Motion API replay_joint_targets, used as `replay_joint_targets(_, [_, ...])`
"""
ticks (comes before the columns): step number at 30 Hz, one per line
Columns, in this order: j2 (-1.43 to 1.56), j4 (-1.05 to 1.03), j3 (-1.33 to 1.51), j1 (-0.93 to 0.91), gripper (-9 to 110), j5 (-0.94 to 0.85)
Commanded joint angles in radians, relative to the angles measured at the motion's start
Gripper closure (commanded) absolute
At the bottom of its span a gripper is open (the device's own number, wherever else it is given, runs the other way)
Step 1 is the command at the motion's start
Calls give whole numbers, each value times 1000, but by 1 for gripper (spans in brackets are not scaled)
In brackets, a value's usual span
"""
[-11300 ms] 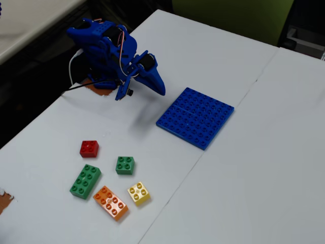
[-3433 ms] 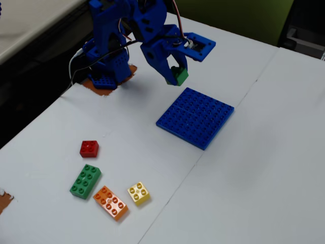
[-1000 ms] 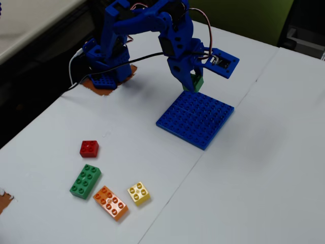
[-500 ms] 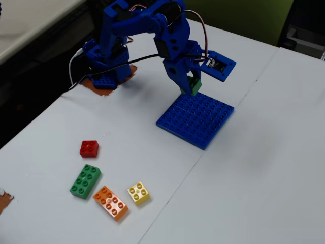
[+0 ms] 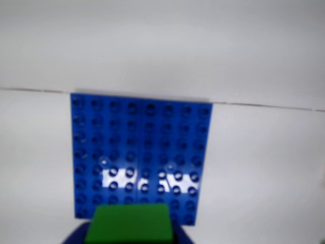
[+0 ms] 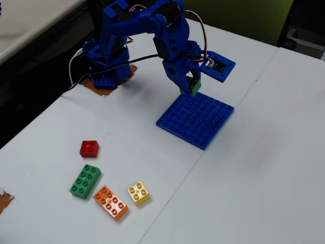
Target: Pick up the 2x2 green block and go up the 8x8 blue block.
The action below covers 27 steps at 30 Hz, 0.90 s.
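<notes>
My blue gripper (image 6: 189, 89) is shut on the 2x2 green block (image 6: 194, 86), holding it just above the far edge of the 8x8 blue block (image 6: 198, 119). In the wrist view the green block (image 5: 129, 223) fills the bottom centre between the blue fingers, over the near edge of the blue baseplate (image 5: 142, 147). The baseplate lies flat on the white table, beside the seam between two tabletops. I cannot tell whether the block touches the plate.
At the front left of the fixed view lie a red brick (image 6: 89, 148), a longer green brick (image 6: 85, 181), an orange brick (image 6: 111, 202) and a yellow brick (image 6: 138, 193). The arm's base (image 6: 107, 71) stands at the back left. White tabletop lies right of the baseplate.
Since the earliest frame the green block has left the table and sits in my gripper. Over the last second the gripper moved slightly left and down toward the baseplate's far edge.
</notes>
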State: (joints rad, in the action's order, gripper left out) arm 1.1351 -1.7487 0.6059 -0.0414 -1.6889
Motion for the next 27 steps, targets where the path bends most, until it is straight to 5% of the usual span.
replay_joint_targets(1, [43, 2, -43, -6, 100, 2])
replay_joint_targets(27, [57, 6, -29, -17, 100, -9])
